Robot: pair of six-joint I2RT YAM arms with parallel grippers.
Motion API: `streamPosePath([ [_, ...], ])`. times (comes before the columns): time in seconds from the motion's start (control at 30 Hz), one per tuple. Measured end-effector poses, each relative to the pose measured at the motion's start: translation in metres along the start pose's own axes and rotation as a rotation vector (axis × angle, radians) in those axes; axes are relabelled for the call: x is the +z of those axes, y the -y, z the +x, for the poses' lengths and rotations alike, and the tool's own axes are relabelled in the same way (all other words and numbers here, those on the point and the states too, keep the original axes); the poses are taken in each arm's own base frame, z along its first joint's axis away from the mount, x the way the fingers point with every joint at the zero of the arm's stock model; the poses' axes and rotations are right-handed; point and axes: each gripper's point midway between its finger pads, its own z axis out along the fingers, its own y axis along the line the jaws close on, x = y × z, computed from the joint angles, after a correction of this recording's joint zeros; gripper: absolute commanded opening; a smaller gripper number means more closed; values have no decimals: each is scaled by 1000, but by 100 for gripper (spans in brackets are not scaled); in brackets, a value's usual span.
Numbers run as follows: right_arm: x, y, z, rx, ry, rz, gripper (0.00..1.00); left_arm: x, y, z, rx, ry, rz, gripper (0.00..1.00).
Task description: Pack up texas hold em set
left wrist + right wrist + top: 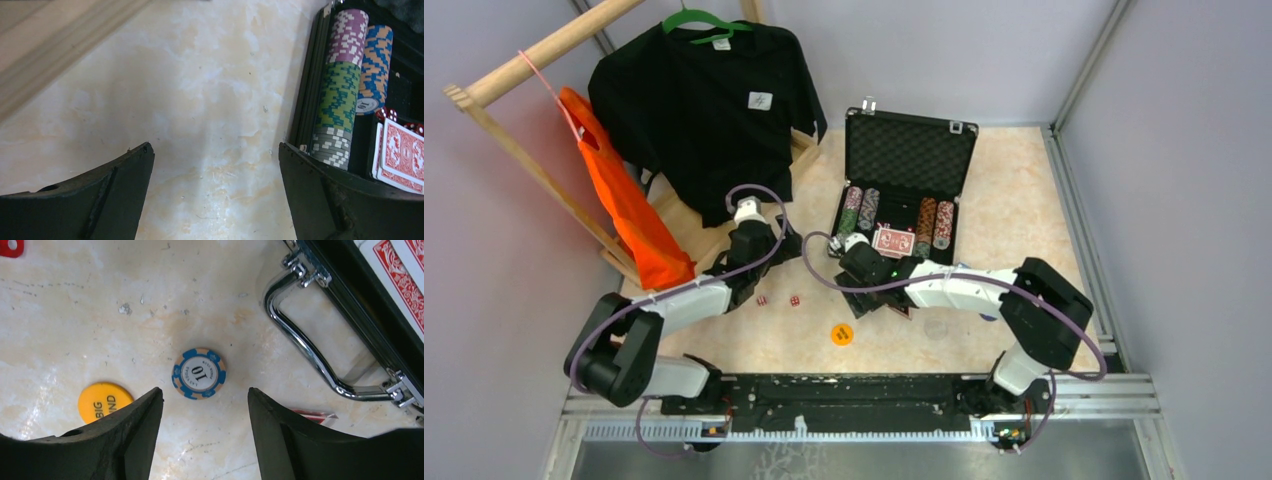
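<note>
I saw the left pincer (pixel 215 150) wide open, empty, beside the case (pixel 303 100); the right pincer (pixel 204 392) half-open, empty, over a blue chip (pixel 199 373).

A loose blue-and-orange chip (pixel 199 373) on the bench (pixel 75 315) shows a large "10" ringed by small lettering that seems to say "LAS VEGAS". The orange round token (pixel 104 401) nearby reads "BIG" above a partly hidden "BLIND". The end chip (pixel 366 104) of the blue-and-orange stack (pixel 376 55) also shows "10". The white patch (pixel 760 100) on the black T-shirt (pixel 694 130) is too small to read
</note>
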Motion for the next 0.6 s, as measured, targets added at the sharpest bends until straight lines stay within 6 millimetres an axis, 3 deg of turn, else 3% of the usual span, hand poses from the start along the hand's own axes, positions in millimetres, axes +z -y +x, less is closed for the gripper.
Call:
streamPosePath([
  [0.17,10,-2,-6,-2,-1,12,63,1,5,8,1,-36,30,99],
  [0.6,14,-8,-8,-11,8,3,61,1,8,8,2,-42,40,99],
])
